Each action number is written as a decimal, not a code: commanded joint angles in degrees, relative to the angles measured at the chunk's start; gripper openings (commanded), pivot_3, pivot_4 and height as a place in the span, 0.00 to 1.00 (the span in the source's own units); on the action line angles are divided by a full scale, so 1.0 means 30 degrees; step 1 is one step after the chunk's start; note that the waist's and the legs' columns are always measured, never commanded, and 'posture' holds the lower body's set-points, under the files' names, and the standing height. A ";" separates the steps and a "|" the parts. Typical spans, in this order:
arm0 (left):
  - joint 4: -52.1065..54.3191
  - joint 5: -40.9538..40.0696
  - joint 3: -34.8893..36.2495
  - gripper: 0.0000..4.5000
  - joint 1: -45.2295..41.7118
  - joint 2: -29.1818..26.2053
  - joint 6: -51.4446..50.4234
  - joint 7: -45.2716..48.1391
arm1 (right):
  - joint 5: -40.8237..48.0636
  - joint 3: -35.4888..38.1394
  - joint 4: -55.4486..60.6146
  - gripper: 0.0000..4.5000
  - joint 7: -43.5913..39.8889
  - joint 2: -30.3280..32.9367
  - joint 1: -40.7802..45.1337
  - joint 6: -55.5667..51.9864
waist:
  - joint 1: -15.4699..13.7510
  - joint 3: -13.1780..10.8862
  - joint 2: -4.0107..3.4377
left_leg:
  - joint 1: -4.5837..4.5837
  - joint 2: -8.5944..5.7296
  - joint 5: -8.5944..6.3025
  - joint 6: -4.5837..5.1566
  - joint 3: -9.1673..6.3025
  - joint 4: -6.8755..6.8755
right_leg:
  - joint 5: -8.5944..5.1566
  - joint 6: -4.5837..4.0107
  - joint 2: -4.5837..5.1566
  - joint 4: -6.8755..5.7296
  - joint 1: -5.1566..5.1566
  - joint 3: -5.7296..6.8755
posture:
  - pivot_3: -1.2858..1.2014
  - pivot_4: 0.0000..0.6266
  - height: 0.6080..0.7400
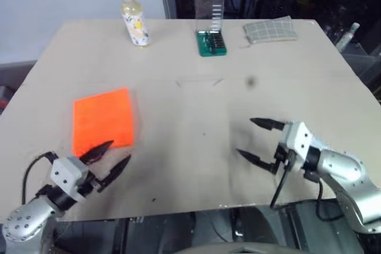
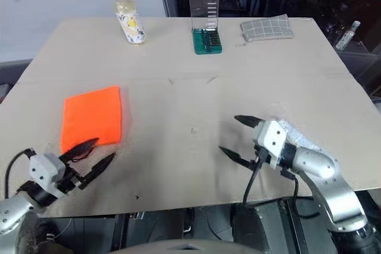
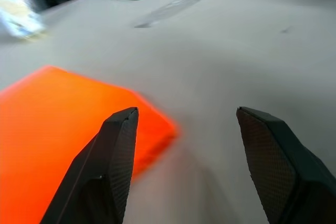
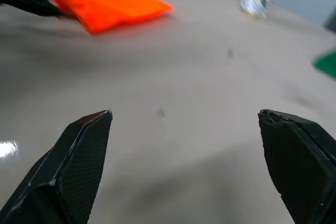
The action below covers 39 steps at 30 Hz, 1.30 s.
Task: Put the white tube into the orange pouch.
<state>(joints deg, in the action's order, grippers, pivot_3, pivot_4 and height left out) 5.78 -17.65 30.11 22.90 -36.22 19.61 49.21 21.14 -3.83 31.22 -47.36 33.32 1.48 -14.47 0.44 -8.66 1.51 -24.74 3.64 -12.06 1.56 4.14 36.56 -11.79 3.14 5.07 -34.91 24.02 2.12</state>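
The orange pouch (image 1: 102,120) lies flat on the beige table, left of centre. My left gripper (image 1: 119,151) hovers open and empty at the pouch's near corner, one finger (image 3: 113,150) over the corner and the other over bare table. My right gripper (image 1: 245,136) stands open and empty over bare table at the near right, pointing left toward the pouch (image 4: 118,4). A small silvery-white thing, apparently the white tube (image 2: 293,130), lies off the table at the far right.
A yellowish bottle (image 1: 134,19) with a white cap, a green bit case (image 1: 211,40) with its clear lid up, and a grey-green checked cloth pouch (image 1: 269,30) stand along the table's far edge. The near table edge runs just under both hands.
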 commanded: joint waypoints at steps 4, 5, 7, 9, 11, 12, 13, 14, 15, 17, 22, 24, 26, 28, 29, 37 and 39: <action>-0.0077 0.5479 0.1263 0.68 0.0861 -0.0569 0.2485 -0.3264 | 0.0814 -0.0264 0.0814 1.00 -0.0394 0.0100 0.0288 -0.0399 | -0.0010 0.0004 0.0007 | -0.0012 -0.0010 -0.0012 -0.0014 0.0030 -0.0002 | 0.0002 -0.0003 0.0022 0.0017 -0.0001 -0.0009 | 0.52 0.24 1.00; -0.0066 0.6090 0.1199 0.68 0.0896 -0.0671 0.2738 -0.3562 | 0.0840 -0.0274 0.0818 1.00 -0.0397 0.0086 0.0312 -0.0418 | -0.0013 0.0004 0.0007 | -0.0011 -0.0007 -0.0014 -0.0018 0.0029 -0.0001 | 0.0002 -0.0002 0.0024 0.0016 -0.0001 -0.0009 | 0.52 0.24 1.00; 0.0042 0.7465 0.1015 0.68 0.0744 -0.0917 0.2529 -0.4317 | 0.0855 -0.0275 0.0794 1.00 -0.0419 0.0099 0.0353 -0.0410 | -0.0015 0.0003 0.0006 | -0.0002 0.0001 -0.0015 -0.0021 0.0025 -0.0001 | 0.0002 -0.0001 0.0024 0.0007 0.0000 -0.0007 | 0.52 0.24 1.00; 0.0241 0.8325 0.0740 0.68 0.0457 -0.1066 0.2409 -0.4878 | 0.0906 -0.0249 0.0771 1.00 -0.0400 0.0105 0.0387 -0.0399 | -0.0026 0.0001 -0.0004 | 0.0002 0.0021 -0.0015 -0.0024 0.0021 -0.0001 | 0.0001 0.0001 0.0021 -0.0003 0.0001 0.0006 | 0.52 0.24 1.00; 0.0823 0.9233 0.0453 0.68 0.0014 -0.1127 0.1660 -0.5502 | 0.0961 -0.0226 0.0845 1.00 -0.0376 0.0134 0.0323 -0.0414 | -0.0020 0.0004 -0.0004 | 0.0006 0.0097 -0.0015 -0.0026 0.0030 -0.0001 | 0.0005 -0.0005 0.0021 -0.0008 0.0001 0.0010 | 0.52 0.24 1.00; 0.1114 0.9475 0.0315 0.68 -0.0176 -0.1147 0.1362 -0.5675 | 0.0982 -0.0210 0.0892 1.00 -0.0362 0.0153 0.0284 -0.0426 | -0.0017 0.0005 -0.0002 | 0.0005 0.0103 -0.0015 -0.0026 0.0032 0.0000 | 0.0006 -0.0007 0.0019 -0.0008 0.0001 0.0010 | 0.52 0.24 1.00; 0.1485 0.9794 0.0164 0.68 -0.0404 -0.1189 0.0909 -0.5825 | 0.1022 -0.0176 0.0970 1.00 -0.0319 0.0171 0.0235 -0.0470 | -0.0012 0.0008 0.0002 | 0.0003 0.0107 -0.0015 -0.0026 0.0035 0.0001 | 0.0008 -0.0009 0.0019 -0.0007 0.0001 0.0010 | 0.52 0.24 1.00; 0.1795 0.9964 0.0005 0.68 -0.0586 -0.1221 0.0540 -0.5885 | 0.1053 -0.0139 0.1037 1.00 -0.0272 0.0187 0.0186 -0.0511 | -0.0002 0.0009 0.0004 | 0.0002 0.0108 -0.0014 -0.0026 0.0038 0.0002 | 0.0008 -0.0009 0.0018 -0.0006 0.0001 0.0010 | 0.52 0.24 1.00; 0.2098 1.0107 -0.0159 0.68 -0.0766 -0.1256 0.0169 -0.5899 | 0.1061 -0.0116 0.1082 1.00 -0.0232 0.0202 0.0156 -0.0534 | 0.0001 0.0008 0.0003 | -0.0001 0.0110 -0.0014 -0.0025 0.0041 0.0002 | 0.0009 -0.0010 0.0014 -0.0003 0.0002 0.0010 | 0.52 0.24 1.00; 0.2671 1.0578 -0.0709 0.68 -0.1156 -0.1394 -0.0703 -0.5814 | 0.1106 -0.0059 0.1220 1.00 -0.0120 0.0220 0.0091 -0.0656 | -0.0001 0.0006 0.0000 | -0.0003 0.0108 -0.0014 -0.0025 0.0060 0.0001 | 0.0010 -0.0013 0.0002 -0.0004 0.0002 0.0010 | 0.52 0.24 1.00; 0.3972 1.0637 -0.1171 0.68 -0.1091 -0.1561 -0.2146 -0.5393 | 0.1282 0.0048 0.1606 1.00 0.0042 0.0311 -0.0149 -0.1037 | 0.0058 0.0006 0.0001 | 0.0000 0.0102 -0.0011 -0.0021 0.0071 0.0001 | 0.0011 -0.0014 -0.0031 -0.0007 0.0002 0.0010 | 0.52 0.24 1.00; 0.4666 0.9495 -0.0898 0.68 -0.0585 -0.1668 -0.2736 -0.4581 | 0.1325 0.0084 0.1742 1.00 0.0142 0.0337 -0.0272 -0.1117 | 0.0079 0.0006 0.0000 | 0.0006 0.0108 -0.0012 -0.0024 0.0074 0.0003 | 0.0011 -0.0014 -0.0034 -0.0010 0.0003 0.0008 | 0.52 0.24 1.00; 0.5366 0.8372 -0.0474 0.68 -0.0144 -0.1682 -0.3525 -0.3916 | 0.1284 0.0069 0.1832 1.00 0.0272 0.0335 -0.0434 -0.1076 | 0.0071 0.0005 -0.0001 | 0.0009 0.0132 -0.0014 -0.0028 0.0074 0.0003 | 0.0010 -0.0013 -0.0036 -0.0011 0.0002 0.0008 | 0.52 0.24 1.00; 0.5710 0.8354 -0.0180 0.80 0.0147 -0.1698 -0.3773 -0.3918 | 0.1233 0.0012 0.1874 1.00 0.0386 0.0270 -0.0550 -0.1037 | 0.0060 0.0004 -0.0003 | 0.0010 0.0146 -0.0016 -0.0031 0.0070 0.0004 | 0.0010 -0.0013 -0.0035 -0.0012 0.0002 0.0008 | 0.52 0.24 1.00; 0.5807 0.8508 -0.0106 0.84 0.0346 -0.1698 -0.3785 -0.3981 | 0.1217 -0.0015 0.1882 1.00 0.0451 0.0220 -0.0593 -0.1023 | 0.0044 0.0005 -0.0002 | 0.0008 0.0145 -0.0016 -0.0031 0.0068 0.0006 | 0.0009 -0.0012 -0.0035 -0.0012 0.0002 0.0008 | 0.52 0.24 1.00; 0.5410 1.0916 -0.0167 0.99 0.0908 -0.1939 -0.3430 -0.5068 | 0.1153 -0.0155 0.1766 1.00 0.0572 0.0130 -0.0620 -0.0875 | 0.0001 0.0008 0.0004 | 0.0007 0.0126 -0.0016 -0.0031 0.0067 0.0022 | 0.0010 -0.0012 -0.0040 -0.0014 -0.0002 0.0010 | 0.52 0.24 1.00; 0.5280 1.1411 -0.0271 0.99 0.0866 -0.2001 -0.3555 -0.5281 | 0.1166 -0.0114 0.1778 1.00 0.0531 0.0171 -0.0641 -0.0849 | 0.0010 0.0008 0.0003 | 0.0007 0.0129 -0.0017 -0.0032 0.0068 0.0024 | 0.0010 -0.0012 -0.0039 -0.0016 -0.0002 0.0010 | 0.52 0.24 1.00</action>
<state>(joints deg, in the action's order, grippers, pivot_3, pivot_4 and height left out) 21.31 15.53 28.70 25.52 -41.43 8.49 34.52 24.01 -5.16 34.73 -45.79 33.71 -0.52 -18.04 0.47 -8.63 1.52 -24.72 4.04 -12.11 1.46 4.35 36.63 -11.76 3.11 4.95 -34.95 24.01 2.14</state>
